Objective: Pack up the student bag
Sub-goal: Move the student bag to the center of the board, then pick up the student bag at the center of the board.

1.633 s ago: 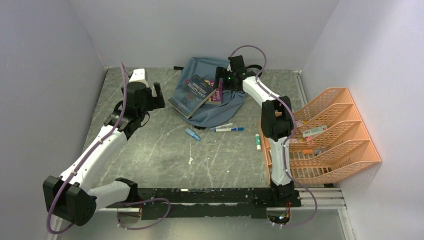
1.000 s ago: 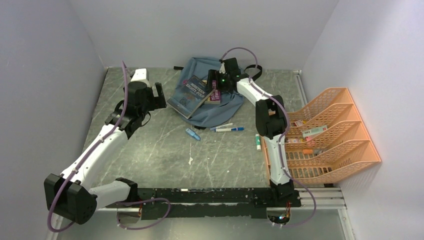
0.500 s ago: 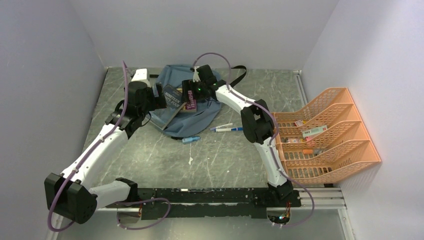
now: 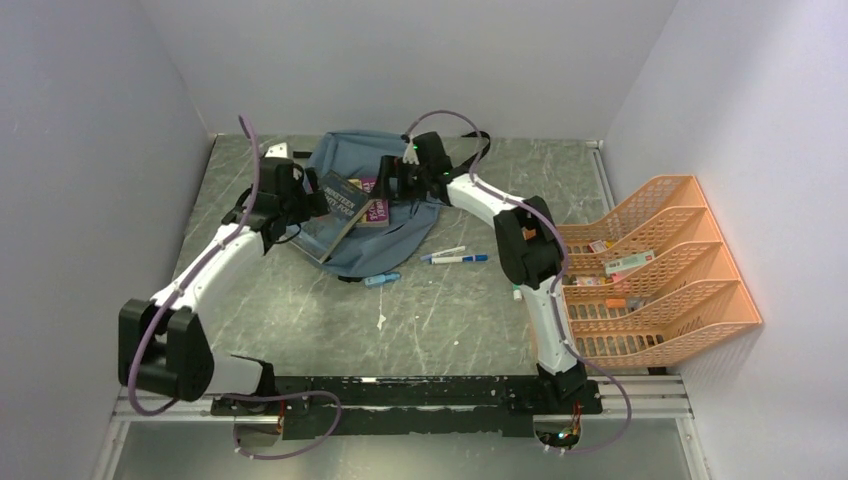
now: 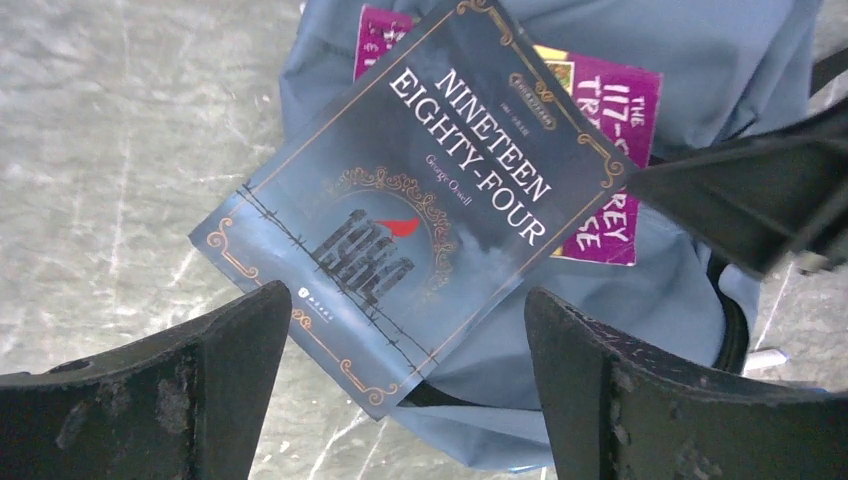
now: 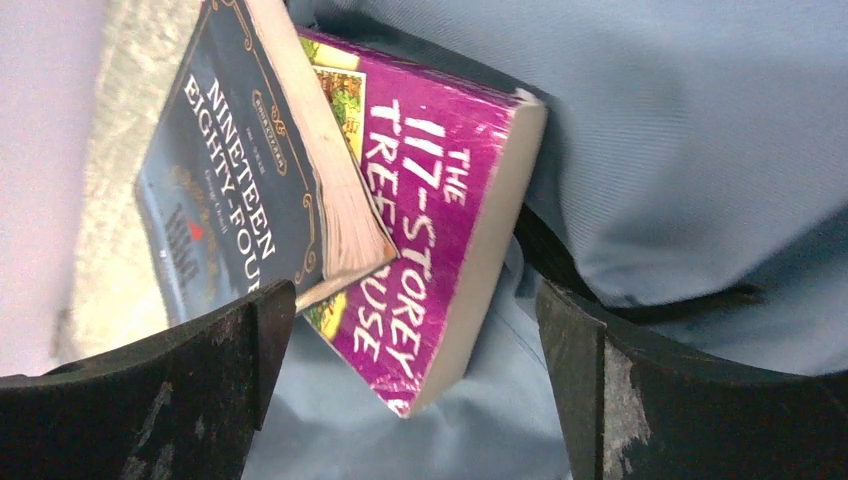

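The grey-blue student bag (image 4: 390, 238) lies flat at the back of the table, also seen in the left wrist view (image 5: 640, 300) and the right wrist view (image 6: 680, 130). On it rest a dark "Nineteen Eighty-Four" book (image 4: 335, 208) (image 5: 420, 210) (image 6: 235, 200) and, partly under that, a purple book (image 4: 376, 209) (image 5: 610, 110) (image 6: 430, 230). My left gripper (image 4: 312, 196) (image 5: 405, 330) hovers open over the dark book's near corner. At the purple book's far side, my right gripper (image 4: 392, 180) (image 6: 412, 320) is open just above its lower corner, holding nothing.
An orange mesh tray rack (image 4: 660, 270) with small items stands at the right. Two pens (image 4: 455, 257), a small blue item (image 4: 380, 279) and a white scrap (image 4: 381, 321) lie on the table in front of the bag.
The bag and both books have slid left across the table with the right gripper. The left gripper has come down over the dark book. Both grippers stay open.
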Motion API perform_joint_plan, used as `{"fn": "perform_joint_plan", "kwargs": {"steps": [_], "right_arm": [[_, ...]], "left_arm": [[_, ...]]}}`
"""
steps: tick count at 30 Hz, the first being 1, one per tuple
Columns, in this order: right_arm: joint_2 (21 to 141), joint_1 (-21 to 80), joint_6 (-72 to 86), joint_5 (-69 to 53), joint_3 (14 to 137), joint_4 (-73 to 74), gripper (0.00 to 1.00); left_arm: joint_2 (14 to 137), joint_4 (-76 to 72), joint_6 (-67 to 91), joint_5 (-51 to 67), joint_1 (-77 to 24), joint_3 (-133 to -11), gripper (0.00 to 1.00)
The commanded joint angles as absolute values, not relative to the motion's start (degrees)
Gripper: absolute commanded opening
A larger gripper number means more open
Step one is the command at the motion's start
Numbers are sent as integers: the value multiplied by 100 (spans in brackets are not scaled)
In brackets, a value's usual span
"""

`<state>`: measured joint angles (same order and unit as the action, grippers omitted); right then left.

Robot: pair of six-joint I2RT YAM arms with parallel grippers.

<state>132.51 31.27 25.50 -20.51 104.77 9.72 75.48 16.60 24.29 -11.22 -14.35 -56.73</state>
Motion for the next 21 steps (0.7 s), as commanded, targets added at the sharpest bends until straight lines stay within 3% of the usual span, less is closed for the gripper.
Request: {"fn": "perform_joint_plan", "kwargs": {"steps": [1, 6, 12, 21], "right_arm": [[12961, 2610, 3098, -2788, 10022, 515, 94], [12572, 2306, 3057, -2815, 9554, 329, 94], [12624, 2181, 3010, -3599, 9687, 265, 88], [12729, 2511, 3054, -3690, 9803, 110, 88]], "left_arm": [[8113, 1629, 2887, -479, -1292, -6193, 90], [8779, 1588, 2889, -494, -1401, -6762, 90], [9403, 2018, 2641, -1294, -1731, -7490, 91], [9335, 1789, 3070, -1424, -1360, -6526, 88]]}}
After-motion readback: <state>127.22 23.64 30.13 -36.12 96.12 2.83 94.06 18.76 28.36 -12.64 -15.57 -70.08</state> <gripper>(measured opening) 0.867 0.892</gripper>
